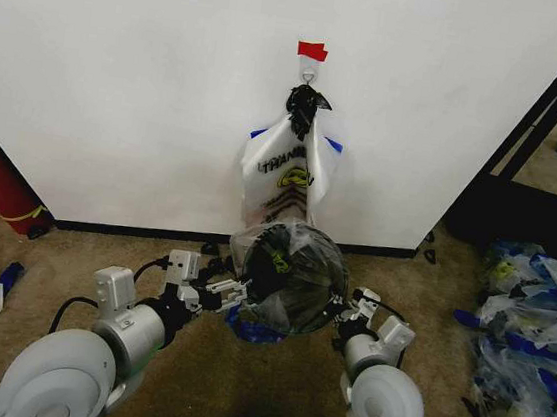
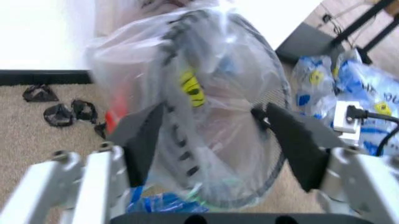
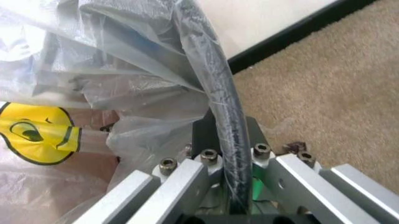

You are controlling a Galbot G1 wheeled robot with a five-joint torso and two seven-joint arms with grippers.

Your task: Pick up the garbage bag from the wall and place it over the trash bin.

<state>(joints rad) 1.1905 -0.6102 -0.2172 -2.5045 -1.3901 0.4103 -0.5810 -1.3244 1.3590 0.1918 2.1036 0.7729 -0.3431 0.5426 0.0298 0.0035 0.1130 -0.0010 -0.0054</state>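
Grey metal fingers of the right gripper (image 3: 231,161) clamp the trash bin's (image 1: 290,280) round black rim through the crinkled, see-through garbage bag (image 2: 206,93) draped over it; the left gripper (image 2: 215,140) spreads wide at the bin's opposite side.

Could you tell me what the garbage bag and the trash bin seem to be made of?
The garbage bag looks like thin glossy plastic film: see-through and crinkled. The trash bin seems to be black metal mesh, judging by its fine wire-grid side, with a smooth rounded rim.
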